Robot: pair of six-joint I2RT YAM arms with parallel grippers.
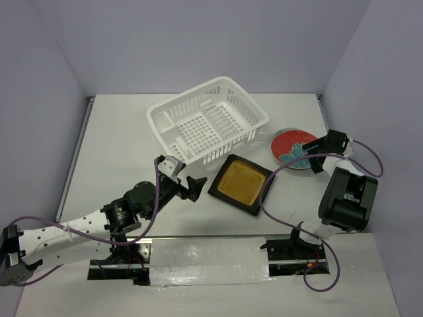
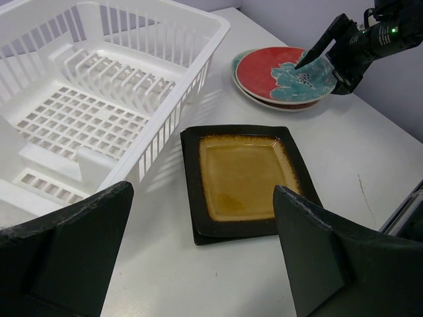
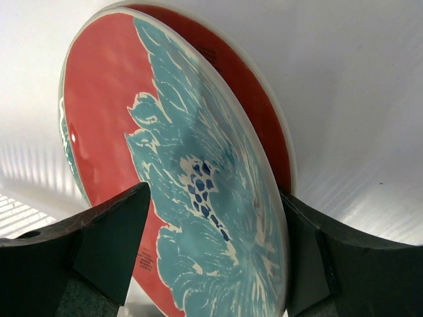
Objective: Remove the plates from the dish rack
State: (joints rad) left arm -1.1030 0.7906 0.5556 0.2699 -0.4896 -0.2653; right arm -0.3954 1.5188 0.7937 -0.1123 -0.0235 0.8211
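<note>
The white dish rack [image 1: 208,119] stands empty at the table's middle back; it also shows in the left wrist view [image 2: 99,99]. The amber-centred square plate [image 1: 241,182] lies flat on a second dark square plate [image 2: 198,239] whose centre is hidden. Two round red-rimmed plates [image 1: 289,142] lie stacked at the right. My right gripper [image 1: 305,157] is open, its jaws straddling the near rim of the top round plate [image 3: 185,132], which sits slightly askew on the lower one [image 3: 258,112]. My left gripper [image 1: 187,185] is open and empty, just left of the square plates [image 2: 241,175].
The rack's long side [image 2: 165,125] runs close to the square plates' left edge. The right wall stands close behind the round plates. Purple cables [image 1: 277,218] loop near the right arm. Taped strips [image 1: 198,254] line the near table edge.
</note>
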